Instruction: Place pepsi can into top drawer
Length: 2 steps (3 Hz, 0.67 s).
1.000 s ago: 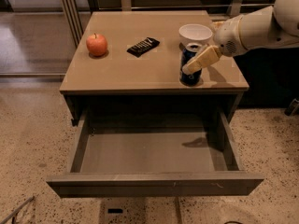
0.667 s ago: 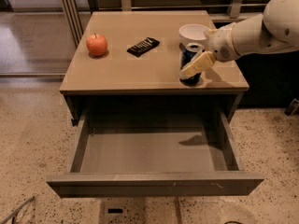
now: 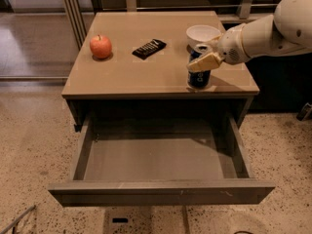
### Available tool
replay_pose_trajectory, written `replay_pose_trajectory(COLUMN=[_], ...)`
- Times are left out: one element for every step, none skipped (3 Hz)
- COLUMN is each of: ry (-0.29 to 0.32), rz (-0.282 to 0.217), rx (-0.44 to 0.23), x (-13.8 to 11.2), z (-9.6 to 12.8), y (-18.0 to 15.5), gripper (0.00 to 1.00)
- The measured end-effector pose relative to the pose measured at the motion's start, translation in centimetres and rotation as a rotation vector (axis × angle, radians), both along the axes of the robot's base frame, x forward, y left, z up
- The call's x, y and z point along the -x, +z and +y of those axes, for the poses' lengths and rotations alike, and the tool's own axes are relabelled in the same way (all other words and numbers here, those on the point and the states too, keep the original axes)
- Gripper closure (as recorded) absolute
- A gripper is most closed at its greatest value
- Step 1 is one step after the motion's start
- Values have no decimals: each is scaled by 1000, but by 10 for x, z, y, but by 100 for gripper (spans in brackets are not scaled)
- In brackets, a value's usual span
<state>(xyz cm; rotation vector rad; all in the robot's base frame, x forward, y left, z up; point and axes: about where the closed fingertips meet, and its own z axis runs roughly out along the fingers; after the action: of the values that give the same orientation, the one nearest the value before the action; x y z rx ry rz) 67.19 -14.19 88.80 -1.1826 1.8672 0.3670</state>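
The pepsi can point(image 3: 199, 77), dark blue with a silver top, stands upright on the tan cabinet top near its front right edge. My gripper point(image 3: 205, 61) reaches in from the right on a white arm and sits at the can's upper part, covering part of its front. The top drawer point(image 3: 161, 191) is pulled wide open below the cabinet top, and its plain grey interior point(image 3: 151, 160) holds nothing.
A white bowl point(image 3: 203, 33) stands just behind the can. A red apple point(image 3: 100, 46) and a black flat object point(image 3: 148, 48) lie further left on the cabinet top point(image 3: 126, 74). Speckled floor surrounds the cabinet. Metal rails run behind it.
The gripper has shifted slightly left and down along the can. The can still stands in the same spot, and the drawer has not moved.
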Motion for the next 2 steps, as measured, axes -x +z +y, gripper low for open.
replay_pose_trajectory(ry=[0, 59], rz=[0, -21], rx=[0, -29], x=[0, 15], z=[0, 1], y=[0, 6], gripper=[65, 97])
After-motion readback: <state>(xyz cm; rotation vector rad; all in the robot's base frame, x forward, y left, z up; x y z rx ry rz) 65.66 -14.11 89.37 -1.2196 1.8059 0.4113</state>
